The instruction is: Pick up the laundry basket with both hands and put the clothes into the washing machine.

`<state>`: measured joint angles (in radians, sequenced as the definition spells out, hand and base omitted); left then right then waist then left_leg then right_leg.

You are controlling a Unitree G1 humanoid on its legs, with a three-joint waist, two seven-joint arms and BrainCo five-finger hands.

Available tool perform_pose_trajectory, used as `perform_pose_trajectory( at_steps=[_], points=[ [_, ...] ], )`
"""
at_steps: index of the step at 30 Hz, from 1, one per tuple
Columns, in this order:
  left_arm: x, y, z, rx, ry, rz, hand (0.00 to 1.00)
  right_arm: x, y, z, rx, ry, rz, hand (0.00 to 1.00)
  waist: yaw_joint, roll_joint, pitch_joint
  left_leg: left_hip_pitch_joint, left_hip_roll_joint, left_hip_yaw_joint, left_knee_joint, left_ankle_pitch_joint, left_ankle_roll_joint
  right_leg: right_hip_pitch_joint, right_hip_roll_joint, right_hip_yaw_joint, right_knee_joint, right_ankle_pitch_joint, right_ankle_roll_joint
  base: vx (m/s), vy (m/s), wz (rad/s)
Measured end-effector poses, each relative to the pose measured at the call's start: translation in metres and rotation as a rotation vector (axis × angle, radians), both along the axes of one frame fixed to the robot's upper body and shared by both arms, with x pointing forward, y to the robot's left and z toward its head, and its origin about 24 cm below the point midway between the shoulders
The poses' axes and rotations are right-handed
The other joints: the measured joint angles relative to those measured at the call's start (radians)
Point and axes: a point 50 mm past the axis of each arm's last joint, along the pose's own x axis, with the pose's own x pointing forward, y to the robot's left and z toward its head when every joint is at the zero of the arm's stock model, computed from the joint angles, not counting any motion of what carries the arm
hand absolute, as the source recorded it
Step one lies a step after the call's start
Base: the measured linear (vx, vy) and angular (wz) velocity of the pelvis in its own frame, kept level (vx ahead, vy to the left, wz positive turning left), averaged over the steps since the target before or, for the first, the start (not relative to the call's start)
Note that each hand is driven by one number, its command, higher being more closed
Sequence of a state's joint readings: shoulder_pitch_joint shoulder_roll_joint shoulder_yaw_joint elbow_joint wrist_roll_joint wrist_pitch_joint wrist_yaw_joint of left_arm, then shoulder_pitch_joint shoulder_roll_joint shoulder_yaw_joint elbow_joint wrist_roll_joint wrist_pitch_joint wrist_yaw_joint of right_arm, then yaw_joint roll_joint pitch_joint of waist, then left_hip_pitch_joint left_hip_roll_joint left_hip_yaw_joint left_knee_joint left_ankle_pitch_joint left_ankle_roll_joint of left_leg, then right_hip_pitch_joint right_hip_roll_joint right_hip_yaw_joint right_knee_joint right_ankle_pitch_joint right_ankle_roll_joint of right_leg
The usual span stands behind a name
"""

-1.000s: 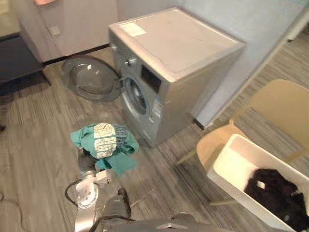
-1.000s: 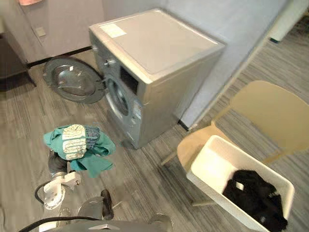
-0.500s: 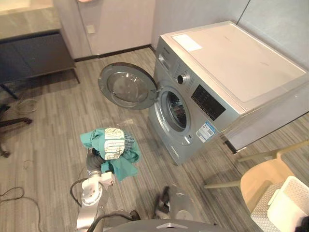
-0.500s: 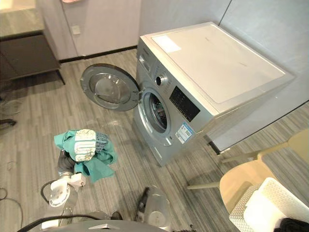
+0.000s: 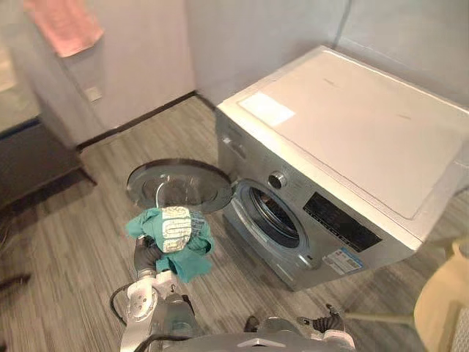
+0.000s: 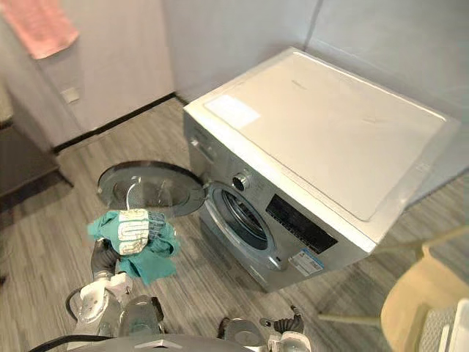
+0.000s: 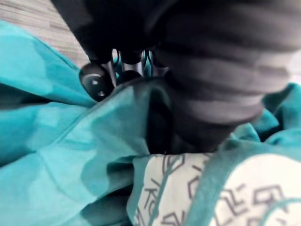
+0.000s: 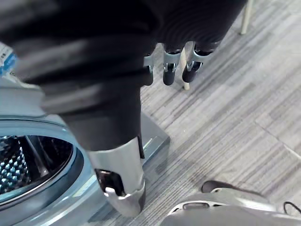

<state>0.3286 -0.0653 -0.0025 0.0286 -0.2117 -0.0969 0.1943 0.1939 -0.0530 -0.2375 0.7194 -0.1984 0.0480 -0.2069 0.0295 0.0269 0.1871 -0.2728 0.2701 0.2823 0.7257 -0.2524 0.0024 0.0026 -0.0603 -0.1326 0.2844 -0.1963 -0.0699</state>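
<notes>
The left hand [image 7: 96,81] is clutching the teal garment [image 5: 174,233] at lower left and, I'd say, should be steering it right into the drum [image 5: 275,214], with the right hand [image 8: 170,66] dangling slack.

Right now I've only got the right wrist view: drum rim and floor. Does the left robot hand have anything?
Observer: Yes. The left robot hand has its fingers curled into a teal garment with a white printed patch.
Operator: Path in clear?
Observer: The washing machine door is swung fully out, to the robot's left of the drum opening.
Operator: Is it near the drum?
Observer: Not in it. It's held above the floor on the door's near side, left of the opening.
</notes>
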Motion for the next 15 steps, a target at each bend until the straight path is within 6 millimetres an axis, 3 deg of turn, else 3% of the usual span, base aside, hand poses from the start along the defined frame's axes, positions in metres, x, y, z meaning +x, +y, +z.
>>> perform_pose_trajectory(
  at_steps=[1, 2, 3, 4, 5, 6, 7, 9, 10, 12, 13, 14, 15],
  points=[
    [-0.002, -0.002, -0.006, -0.011, 0.025, -0.005, 1.00, -0.003, -0.003, 0.000, -0.007, 0.008, 0.001, 0.00, 0.000, 0.010, -0.003, 0.032, -0.059, -0.086, -0.244, 0.046, -0.034, -0.005, -0.029, 0.058, 0.013, -0.008, 0.049, 0.23, 0.353, -1.15],
    [-0.002, -0.003, -0.007, -0.013, 0.031, -0.004, 1.00, -0.004, -0.004, 0.000, -0.012, 0.010, 0.002, 0.00, 0.000, 0.019, -0.006, 0.044, -0.068, -0.110, -0.309, 0.082, -0.038, -0.004, -0.030, 0.072, 0.016, -0.012, 0.066, 0.30, 0.561, -1.34],
    [-0.008, -0.003, -0.015, -0.021, 0.069, -0.001, 1.00, -0.002, -0.014, 0.004, -0.044, 0.002, 0.014, 0.00, 0.002, 0.076, -0.016, 0.073, -0.065, -0.213, -0.456, 0.282, -0.100, -0.007, -0.009, 0.106, 0.022, -0.045, 0.128, 0.21, 0.485, -0.97],
    [-0.006, 0.003, -0.025, -0.037, 0.108, 0.030, 1.00, 0.002, -0.009, 0.002, -0.031, 0.009, 0.014, 0.00, -0.013, 0.049, -0.006, 0.083, -0.098, -0.219, -0.422, 0.212, -0.145, -0.017, -0.049, 0.150, 0.050, -0.067, 0.160, 0.22, 0.536, -0.90],
    [-0.007, 0.005, -0.028, -0.047, 0.125, 0.053, 1.00, 0.003, -0.005, 0.002, -0.028, 0.003, 0.026, 0.00, -0.019, 0.051, -0.004, 0.081, -0.114, -0.213, -0.422, 0.191, -0.134, -0.039, -0.066, 0.150, 0.056, -0.055, 0.165, 0.13, 0.377, -0.72],
    [-0.009, 0.010, -0.029, -0.058, 0.132, 0.088, 1.00, 0.010, 0.002, 0.003, -0.027, -0.015, 0.057, 0.00, -0.016, 0.015, 0.012, 0.074, -0.132, -0.165, -0.395, 0.167, -0.103, -0.065, -0.096, 0.177, 0.056, -0.038, 0.183, 0.07, 0.307, -0.97],
    [-0.012, 0.013, -0.030, -0.065, 0.136, 0.108, 1.00, 0.020, 0.006, 0.006, -0.027, -0.037, 0.090, 0.00, -0.007, 0.001, 0.034, 0.042, -0.127, -0.115, -0.338, 0.123, -0.088, -0.104, -0.099, 0.221, 0.050, -0.017, 0.194, 0.04, 0.331, -1.19],
    [-0.013, 0.015, -0.032, -0.069, 0.144, 0.123, 1.00, 0.039, 0.015, 0.011, -0.030, -0.078, 0.147, 0.00, -0.002, -0.015, 0.055, -0.033, -0.099, -0.035, -0.255, 0.057, -0.077, -0.209, -0.092, 0.289, 0.055, 0.020, 0.207, -0.06, 0.326, -1.55],
    [-0.012, 0.015, -0.033, -0.071, 0.150, 0.122, 1.00, 0.058, 0.023, 0.017, -0.034, -0.124, 0.208, 0.00, 0.004, -0.006, 0.094, -0.052, -0.060, 0.037, -0.226, 0.032, -0.068, -0.272, -0.077, 0.278, 0.045, 0.091, 0.207, -0.10, 0.324, -1.83],
    [-0.009, 0.015, -0.031, -0.070, 0.141, 0.120, 1.00, 0.082, 0.040, 0.030, -0.025, -0.206, 0.276, 0.00, 0.028, -0.007, 0.145, -0.060, -0.003, 0.152, -0.211, 0.024, -0.045, -0.379, -0.079, 0.172, 0.145, 0.107, 0.198, -0.12, 0.203, -1.94],
    [0.001, 0.012, -0.026, -0.072, 0.113, 0.117, 1.00, 0.095, 0.052, 0.039, -0.007, -0.263, 0.296, 0.00, 0.028, -0.010, 0.180, -0.075, 0.017, 0.186, -0.184, 0.014, -0.038, -0.419, -0.091, 0.081, 0.185, 0.105, 0.172, -0.11, 0.089, -1.52],
    [0.008, 0.010, -0.022, -0.078, 0.092, 0.110, 1.00, 0.102, 0.055, 0.044, -0.004, -0.295, 0.302, 0.00, 0.026, 0.001, 0.192, -0.097, 0.028, 0.186, -0.165, 0.007, -0.034, -0.447, -0.094, 0.049, 0.202, 0.100, 0.141, -0.11, 0.044, -0.80],
    [0.024, 0.004, -0.013, -0.089, 0.047, 0.100, 1.00, 0.114, 0.061, 0.055, 0.015, -0.368, 0.291, 0.00, 0.017, 0.022, 0.219, -0.143, 0.054, 0.185, -0.122, -0.008, -0.031, -0.497, -0.096, 0.034, 0.246, 0.079, 0.074, -0.07, 0.011, -0.28]
  ],
)
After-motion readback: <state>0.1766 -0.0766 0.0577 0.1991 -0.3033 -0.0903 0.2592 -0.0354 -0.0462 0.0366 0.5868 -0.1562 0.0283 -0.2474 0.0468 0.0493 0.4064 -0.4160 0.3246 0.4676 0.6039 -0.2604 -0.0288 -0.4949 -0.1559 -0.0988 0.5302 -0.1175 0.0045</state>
